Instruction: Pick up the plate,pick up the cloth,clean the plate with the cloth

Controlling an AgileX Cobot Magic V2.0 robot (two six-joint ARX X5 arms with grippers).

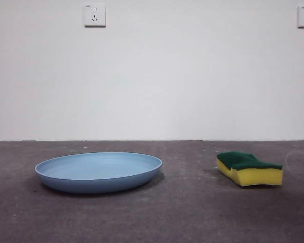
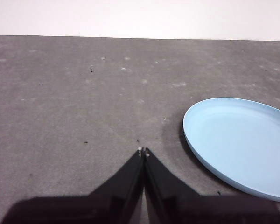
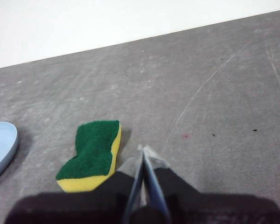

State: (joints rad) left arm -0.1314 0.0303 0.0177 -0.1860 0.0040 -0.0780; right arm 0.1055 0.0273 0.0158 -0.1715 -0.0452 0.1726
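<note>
Closest to the low front camera sits the plate [image 1: 98,172], light blue, round and shallow, flat on the dark grey table [image 1: 182,217]. Well apart from it, off to the side, lies the cloth [image 1: 249,169]. It is really a small sponge, yellow foam below and dark green on top.

Nothing has been picked up yet, so the job is at its very first step. No arm shows in the front view.

From its own camera, the left gripper [image 2: 143,151] hangs above bare table with the plate near it on one side. Its two black jaws are pressed together and hold nothing. The right gripper [image 3: 143,150] hangs near the sponge, not touching it. Its jaws are pressed together too and hold nothing.

I think the next move is for the left gripper to spread its jaws, slide over to the plate's rim and pinch it. The rim is low and thin, so it has to come down close to the table. The right gripper must spread wide for the sponge.
</note>
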